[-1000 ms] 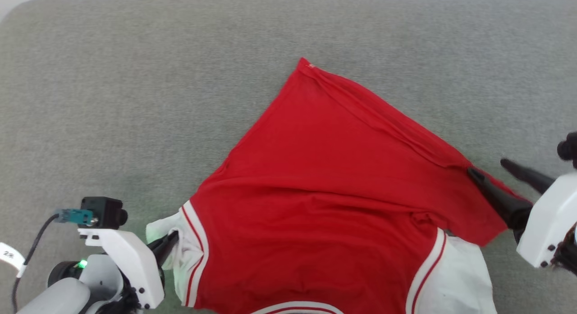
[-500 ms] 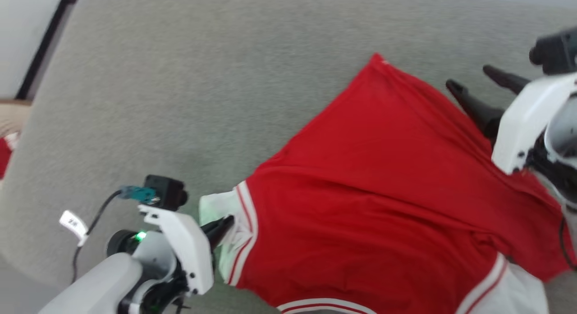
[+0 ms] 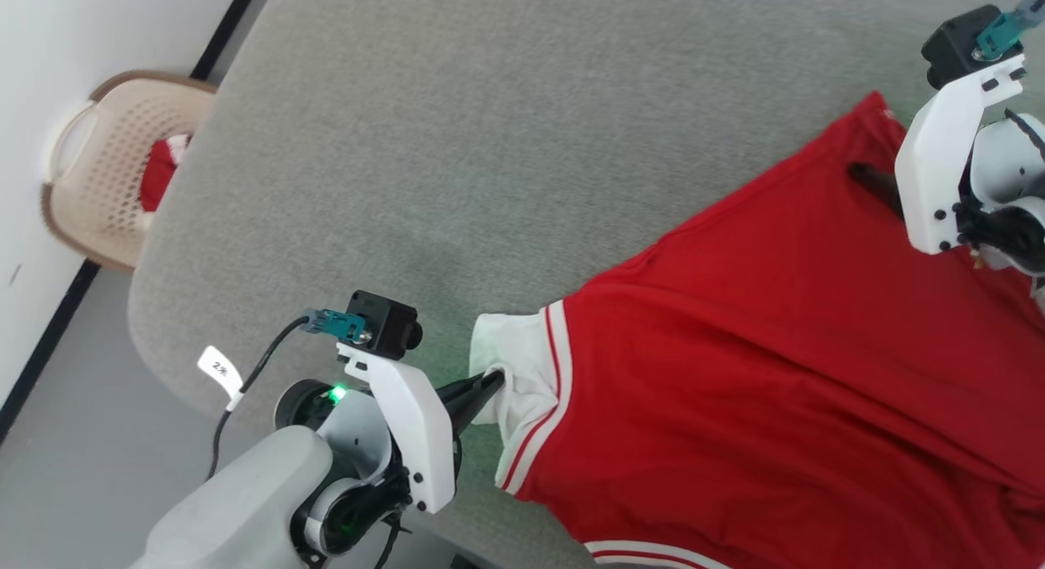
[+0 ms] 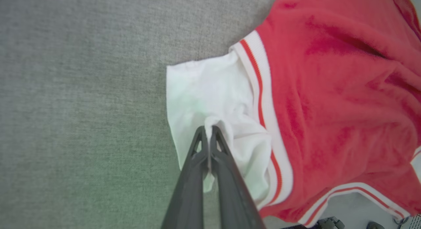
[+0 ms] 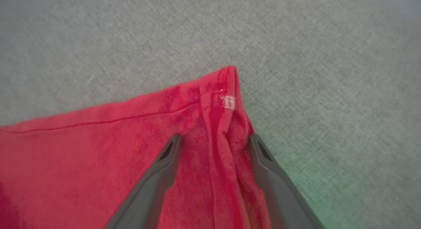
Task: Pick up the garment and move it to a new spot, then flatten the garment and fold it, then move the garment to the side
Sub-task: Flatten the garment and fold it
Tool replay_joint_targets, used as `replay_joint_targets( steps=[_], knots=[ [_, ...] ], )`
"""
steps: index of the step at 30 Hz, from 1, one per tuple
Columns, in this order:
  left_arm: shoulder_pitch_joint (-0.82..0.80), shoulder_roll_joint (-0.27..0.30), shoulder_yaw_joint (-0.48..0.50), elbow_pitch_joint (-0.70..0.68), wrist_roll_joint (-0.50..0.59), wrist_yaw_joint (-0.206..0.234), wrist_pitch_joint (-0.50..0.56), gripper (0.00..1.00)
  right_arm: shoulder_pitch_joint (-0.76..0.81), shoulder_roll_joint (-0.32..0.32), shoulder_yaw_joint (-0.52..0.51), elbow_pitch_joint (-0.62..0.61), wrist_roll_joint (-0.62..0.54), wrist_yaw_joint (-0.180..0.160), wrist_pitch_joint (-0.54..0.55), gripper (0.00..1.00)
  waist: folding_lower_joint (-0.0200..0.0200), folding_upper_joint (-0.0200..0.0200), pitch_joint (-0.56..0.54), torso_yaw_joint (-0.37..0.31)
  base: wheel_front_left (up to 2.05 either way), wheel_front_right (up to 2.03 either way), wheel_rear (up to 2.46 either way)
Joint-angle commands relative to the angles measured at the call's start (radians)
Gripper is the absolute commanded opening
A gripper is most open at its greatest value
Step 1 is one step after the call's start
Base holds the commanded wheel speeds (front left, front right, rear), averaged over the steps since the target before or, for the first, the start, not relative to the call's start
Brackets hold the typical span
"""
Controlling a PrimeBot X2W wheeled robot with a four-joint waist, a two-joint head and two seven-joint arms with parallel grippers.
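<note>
The garment, a red jersey with white sleeves and striped trim, lies spread on the grey padded surface, plain side up. My left gripper is shut on the white sleeve, pinching a small fold of it at the fingertips. My right gripper is open at the garment's far red corner, one finger on each side of a raised ridge of cloth. In the head view one dark finger shows on the red cloth beside the white wrist.
A beige perforated basket stands on the floor against the white wall at far left, with a small red-white cloth inside. The grey surface's rounded edge drops to grey floor at the lower left.
The head camera has swung left, bringing the basket and wall into view. My right gripper, still open, went from the garment's right hem to its far corner. The left gripper keeps the sleeve.
</note>
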Motion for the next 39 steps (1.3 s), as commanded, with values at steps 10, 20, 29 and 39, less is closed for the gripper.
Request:
replay_joint_targets(
  steps=[10,20,29,39],
  knots=[
    [-0.030,-0.039,-0.003,0.062,-0.005,-0.044,-0.025,0.00,0.050,-0.003,0.192,0.255,0.091,-0.003,0.186,0.00,0.0000,0.0000,0.046,0.050,0.00,0.00,0.00],
    [-0.037,0.003,0.036,0.081,-0.014,-0.024,-0.044,0.00,-0.098,-0.086,0.208,0.107,0.179,-0.003,0.058,0.00,0.0000,0.0000,0.021,-0.038,0.00,0.00,0.00],
    [-0.113,0.127,0.106,0.012,-0.004,0.047,0.007,0.00,-0.135,-0.129,0.210,-0.045,0.256,-0.001,-0.057,0.00,0.0000,0.0000,-0.042,-0.163,0.00,0.00,0.00],
    [-0.326,0.265,0.151,-0.039,0.063,0.072,0.138,0.00,-0.173,-0.130,0.190,-0.124,0.269,-0.001,-0.160,0.00,0.0000,0.0000,-0.129,-0.280,0.00,0.00,0.00]
  ],
)
